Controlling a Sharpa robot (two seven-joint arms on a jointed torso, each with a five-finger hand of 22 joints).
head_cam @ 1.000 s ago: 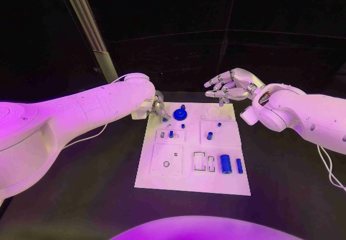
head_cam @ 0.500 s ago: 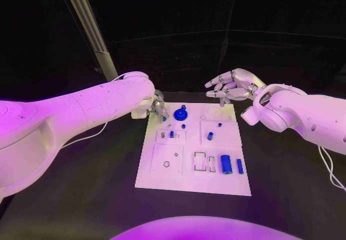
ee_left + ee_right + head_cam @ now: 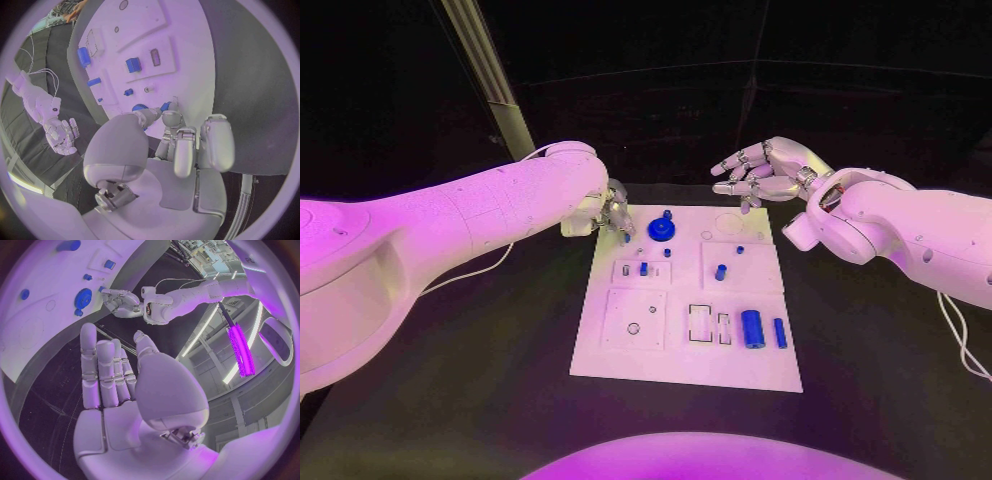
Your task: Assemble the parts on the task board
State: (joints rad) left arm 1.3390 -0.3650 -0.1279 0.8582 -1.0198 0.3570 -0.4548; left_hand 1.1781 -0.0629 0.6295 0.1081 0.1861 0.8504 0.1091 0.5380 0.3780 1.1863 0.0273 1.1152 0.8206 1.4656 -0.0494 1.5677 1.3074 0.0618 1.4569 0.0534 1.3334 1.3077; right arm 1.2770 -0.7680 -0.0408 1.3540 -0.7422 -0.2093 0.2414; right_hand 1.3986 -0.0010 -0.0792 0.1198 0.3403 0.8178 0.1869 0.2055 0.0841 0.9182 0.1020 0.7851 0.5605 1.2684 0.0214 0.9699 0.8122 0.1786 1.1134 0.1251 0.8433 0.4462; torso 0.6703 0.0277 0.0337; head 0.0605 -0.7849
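— Head view? 
— The white rectangular task board lies with its long axis running away from the robot. A blue round gear part sits near its far edge; a blue cylinder lies lengthwise near the right edge. The left hand is at the far left corner.

— Left wrist? 
— Its fingertips pinch a small blue part against the board.

— Right wrist? 
— The right hand hovers off the board, fingers straight, slightly parted, holding nothing.

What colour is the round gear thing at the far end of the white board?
Blue gear, clearest in the head view.
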